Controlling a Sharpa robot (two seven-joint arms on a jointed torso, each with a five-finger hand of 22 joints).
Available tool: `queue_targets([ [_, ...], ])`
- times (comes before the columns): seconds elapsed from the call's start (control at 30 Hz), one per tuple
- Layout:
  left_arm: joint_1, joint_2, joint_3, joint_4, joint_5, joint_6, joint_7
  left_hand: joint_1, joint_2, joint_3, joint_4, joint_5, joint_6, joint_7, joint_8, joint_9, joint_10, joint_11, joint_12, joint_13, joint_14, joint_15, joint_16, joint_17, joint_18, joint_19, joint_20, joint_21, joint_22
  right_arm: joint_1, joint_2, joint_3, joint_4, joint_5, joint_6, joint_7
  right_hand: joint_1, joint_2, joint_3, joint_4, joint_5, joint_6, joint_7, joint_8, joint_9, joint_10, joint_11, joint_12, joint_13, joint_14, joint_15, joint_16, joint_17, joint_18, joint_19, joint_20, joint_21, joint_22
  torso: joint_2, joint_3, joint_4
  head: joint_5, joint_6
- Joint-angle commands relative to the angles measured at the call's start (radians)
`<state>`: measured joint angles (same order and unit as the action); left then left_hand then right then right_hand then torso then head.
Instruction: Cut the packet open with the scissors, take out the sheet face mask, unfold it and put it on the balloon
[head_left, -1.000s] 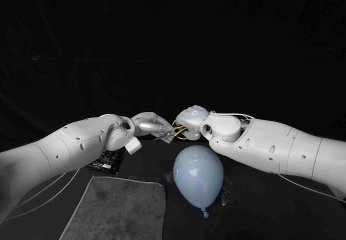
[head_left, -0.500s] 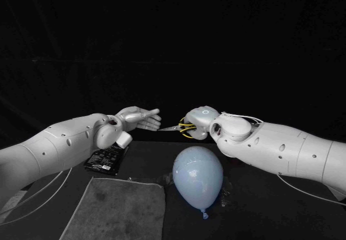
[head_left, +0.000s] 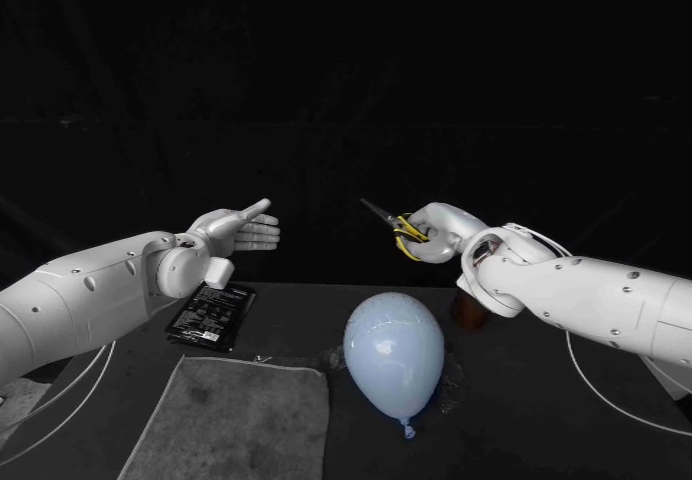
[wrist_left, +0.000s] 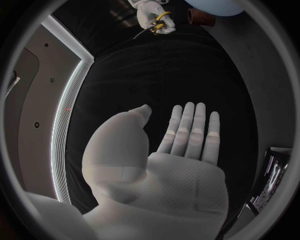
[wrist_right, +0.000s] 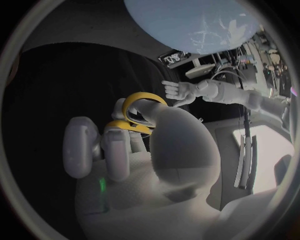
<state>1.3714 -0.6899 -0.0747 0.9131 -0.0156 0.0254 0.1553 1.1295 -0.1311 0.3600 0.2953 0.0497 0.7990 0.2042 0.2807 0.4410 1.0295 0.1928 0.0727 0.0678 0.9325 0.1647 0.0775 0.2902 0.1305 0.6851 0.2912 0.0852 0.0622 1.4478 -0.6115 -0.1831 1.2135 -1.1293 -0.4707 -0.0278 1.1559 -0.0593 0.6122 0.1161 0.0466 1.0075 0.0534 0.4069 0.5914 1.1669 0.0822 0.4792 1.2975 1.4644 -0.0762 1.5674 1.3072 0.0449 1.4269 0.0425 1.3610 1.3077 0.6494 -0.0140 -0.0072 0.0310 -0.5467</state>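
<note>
**Q:** State of the two hands?

**A:** The left hand (head_left: 231, 232) is raised above the black surface (head_left: 548, 400). Its fingers (wrist_left: 190, 130) are extended side by side with the thumb apart, and it holds nothing. The right hand (head_left: 433, 225) is raised opposite it, well apart. Its fingers are curled round the yellow-handled metal scissors (head_left: 397, 228), blades pointing up and toward the left hand.

**Q:** Location of the task items?

**A:** The dark, flat packet (head_left: 214, 315) lies on the surface below the left hand, just beside the far corner of the grey cloth mat (head_left: 238, 415). The pale blue oval balloon (head_left: 392, 350) lies between the arms, its skin bare.

**Q:** Progress?

**A:** Judged early. The scissors are in hand. Whether the packet has been cut cannot be told. Outstanding steps are mask removal, unfolding and placement on the balloon.
</note>
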Motion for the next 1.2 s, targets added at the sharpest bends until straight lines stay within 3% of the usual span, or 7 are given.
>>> queue_targets([
  [0.03,-0.002,-0.005,0.0,0.001,0.06,-0.047,0.046,0.003,0.014,-0.009,-0.002,-0.001,0.013,0.041,-0.004,-0.002,0.01,-0.001,0.008,0.001,0.009,-0.003,0.007,0.002,-0.005,0.014,-0.001,0.008,0.002,0.001,-0.037,0.001,0.036,0.418,-0.061,0.11,-0.028,0.006,-0.049,0.076,-0.002,0.007,-0.041,0.248,0.307,0.404,-0.138,1.092,0.273,0.106,-0.024,0.003,0.264,0.008,0.009,-0.025,0.002,0.135,-0.002,-0.0009,-0.0008,-0.005,0.002],
  [0.43,-0.02,-0.055,-0.005,0.051,0.075,-0.063,0.074,0.029,0.021,-0.021,-0.004,-0.001,0.023,0.037,-0.006,-0.006,0.018,-0.004,0.01,0.001,0.015,-0.006,0.012,0.004,0.002,0.033,-0.001,0.012,0.003,-0.01,-0.163,-0.002,0.136,0.901,0.106,0.22,-0.016,-0.045,-0.157,0.111,0.002,-0.009,-0.06,0.29,0.419,0.404,-0.152,1.092,0.273,0.106,-0.042,0.003,0.264,-0.022,0.088,-0.046,0.12,0.211,-0.011,0.0055,-0.0075,-0.035,0.014],
  [0.7,-0.043,-0.112,-0.006,0.128,0.076,-0.071,0.088,0.042,0.021,-0.026,-0.004,-0.001,0.027,0.037,-0.006,-0.008,0.019,-0.005,0.011,0.001,0.015,-0.006,0.013,0.005,0.004,0.035,-0.001,0.013,0.003,-0.035,-0.224,-0.004,0.212,1.02,0.2,0.248,-0.041,-0.001,-0.183,0.169,0.003,-0.006,-0.054,0.237,0.41,0.404,-0.148,1.092,0.273,0.106,-0.04,0.003,0.264,-0.027,0.1,-0.046,0.141,0.225,-0.014,0.0065,-0.0096,-0.066,0.018],
  [0.77,-0.05,-0.123,-0.006,0.146,0.077,-0.071,0.092,0.044,0.021,-0.027,-0.004,-0.001,0.027,0.037,-0.007,-0.008,0.019,-0.005,0.011,0.001,0.015,-0.006,0.013,0.005,0.004,0.035,-0.001,0.013,0.003,-0.044,-0.236,-0.004,0.237,1.049,0.213,0.256,-0.089,0.046,-0.199,0.174,0.002,-0.023,-0.039,0.178,0.385,0.404,-0.139,1.092,0.273,0.106,-0.031,0.003,0.264,-0.026,0.098,-0.04,0.137,0.224,-0.014,0.0077,-0.0104,-0.07,0.022],
  [0.97,-0.067,-0.148,-0.006,0.191,0.086,-0.065,0.102,0.047,0.022,-0.028,-0.004,-0.001,0.028,0.037,-0.007,-0.009,0.02,-0.005,0.011,0.001,0.015,-0.007,0.013,0.005,0.005,0.036,-0.001,0.013,0.003,-0.072,-0.25,-0.004,0.305,1.129,0.209,0.299,-0.008,0.048,-0.199,0.154,0.004,-0.02,-0.01,0.009,0.279,0.404,-0.112,1.092,0.273,0.103,-0.011,0.0,0.252,0.004,0.022,-0.019,0.015,0.162,-0.014,0.0082,-0.0096,-0.072,0.027],
  [1.0,-0.069,-0.151,-0.006,0.198,0.088,-0.063,0.104,0.048,0.022,-0.028,-0.004,-0.001,0.028,0.037,-0.007,-0.009,0.02,-0.005,0.01,0.001,0.015,-0.007,0.013,0.005,0.005,0.037,-0.001,0.013,0.003,-0.075,-0.25,-0.004,0.315,1.14,0.202,0.307,0.02,0.05,-0.191,0.146,0.007,-0.004,0.002,-0.057,0.224,0.367,-0.095,0.981,0.197,0.081,-0.004,-0.035,0.169,0.016,-0.013,-0.009,-0.045,0.133,-0.014,0.0075,-0.009,-0.072,0.027],
  [1.2,-0.076,-0.168,-0.006,0.23,0.093,-0.06,0.108,0.053,0.024,-0.03,-0.004,-0.001,0.029,0.037,-0.008,-0.01,0.019,-0.004,0.01,0.001,0.015,-0.006,0.013,0.005,0.006,0.04,-0.001,0.013,0.003,-0.084,-0.236,-0.004,0.348,1.175,0.201,0.325,0.094,0.068,-0.132,0.091,0.0,-0.005,0.034,-0.206,0.109,0.132,-0.066,-0.065,-0.547,0.044,0.02,-0.146,-0.03,0.038,-0.058,0.01,-0.171,0.066,-0.014,0.0055,-0.0077,-0.065,0.026],
])
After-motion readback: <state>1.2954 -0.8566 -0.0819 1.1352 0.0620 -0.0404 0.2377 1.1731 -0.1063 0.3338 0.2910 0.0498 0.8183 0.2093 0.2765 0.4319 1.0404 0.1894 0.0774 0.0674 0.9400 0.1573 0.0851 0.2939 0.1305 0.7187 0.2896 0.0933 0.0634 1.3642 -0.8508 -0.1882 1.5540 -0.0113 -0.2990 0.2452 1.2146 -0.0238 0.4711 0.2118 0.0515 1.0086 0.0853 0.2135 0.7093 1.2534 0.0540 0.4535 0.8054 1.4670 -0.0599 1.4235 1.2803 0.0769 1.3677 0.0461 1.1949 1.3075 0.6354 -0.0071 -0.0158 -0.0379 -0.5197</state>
